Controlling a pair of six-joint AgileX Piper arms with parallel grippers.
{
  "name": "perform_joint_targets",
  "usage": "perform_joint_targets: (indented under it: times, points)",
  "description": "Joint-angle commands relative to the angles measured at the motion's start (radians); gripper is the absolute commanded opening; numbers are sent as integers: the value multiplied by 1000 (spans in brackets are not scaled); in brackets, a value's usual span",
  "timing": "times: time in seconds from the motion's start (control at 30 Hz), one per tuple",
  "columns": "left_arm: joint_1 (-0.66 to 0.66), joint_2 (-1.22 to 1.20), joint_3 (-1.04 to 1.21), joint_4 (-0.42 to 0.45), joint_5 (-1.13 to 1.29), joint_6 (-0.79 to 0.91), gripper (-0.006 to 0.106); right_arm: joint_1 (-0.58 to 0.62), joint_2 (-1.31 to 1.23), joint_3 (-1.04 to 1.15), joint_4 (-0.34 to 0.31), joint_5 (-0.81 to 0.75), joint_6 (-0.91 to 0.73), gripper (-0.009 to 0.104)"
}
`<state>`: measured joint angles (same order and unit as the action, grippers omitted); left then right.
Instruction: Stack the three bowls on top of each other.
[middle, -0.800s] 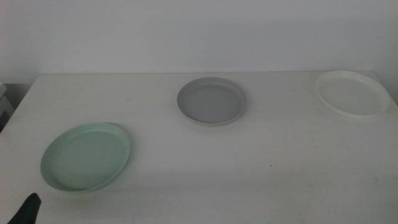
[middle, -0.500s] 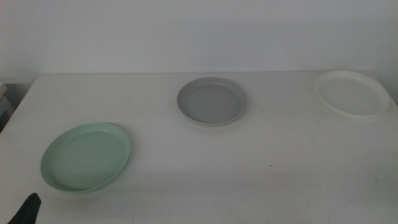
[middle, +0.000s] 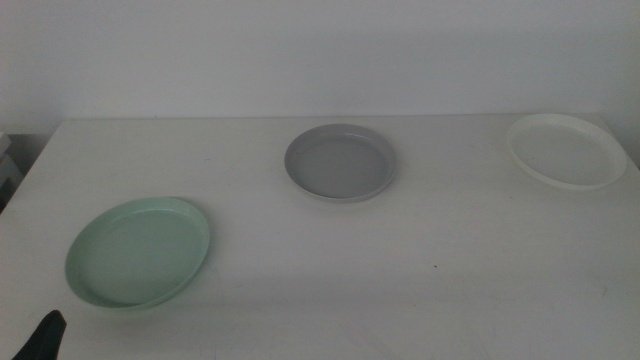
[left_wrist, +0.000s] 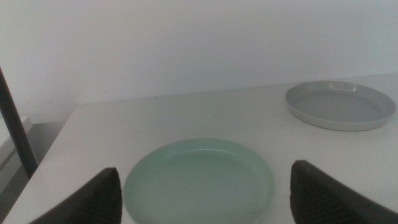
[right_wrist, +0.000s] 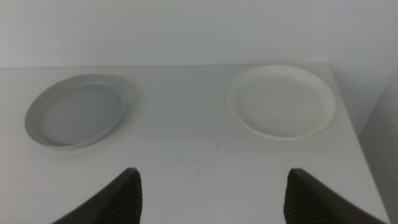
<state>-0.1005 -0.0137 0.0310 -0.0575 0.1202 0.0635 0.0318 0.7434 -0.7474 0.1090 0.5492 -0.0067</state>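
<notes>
Three bowls lie separately on the white worktop (middle: 420, 270), none stacked. The mint green bowl (middle: 138, 251) sits at the near left. The grey bowl (middle: 340, 162) sits at centre, farther back. The white bowl (middle: 566, 150) sits at the far right, close to the worktop edge.

The left gripper (left_wrist: 205, 196) is released, its jaws spread wide and holding nothing; the mint green bowl lies directly ahead between them, untouched, with the grey bowl beyond. In the middle view only a dark tip of it shows at the bottom left corner.

The right gripper (right_wrist: 211, 196) is likewise released and empty. The grey and white bowls lie ahead of it, well apart from its jaws.

No bowl shows any legible marking.
</notes>
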Motion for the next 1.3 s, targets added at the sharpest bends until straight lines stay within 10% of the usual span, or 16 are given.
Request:
perform_joint_targets:
  times: [0.0, 0.67, 1.27]
  points:
    - [1, -13, -5, -15, -82, -5, 92, -7, 89, -123, 4, -4, 20, 57]
    - [1, -13, -5, -15, -82, -5, 92, 164, 943, -931, 63, 371, 42, 57]
    - [1, -13, -5, -15, -82, -5, 92, 258, 1456, -1344, 50, 382, 17, 56]
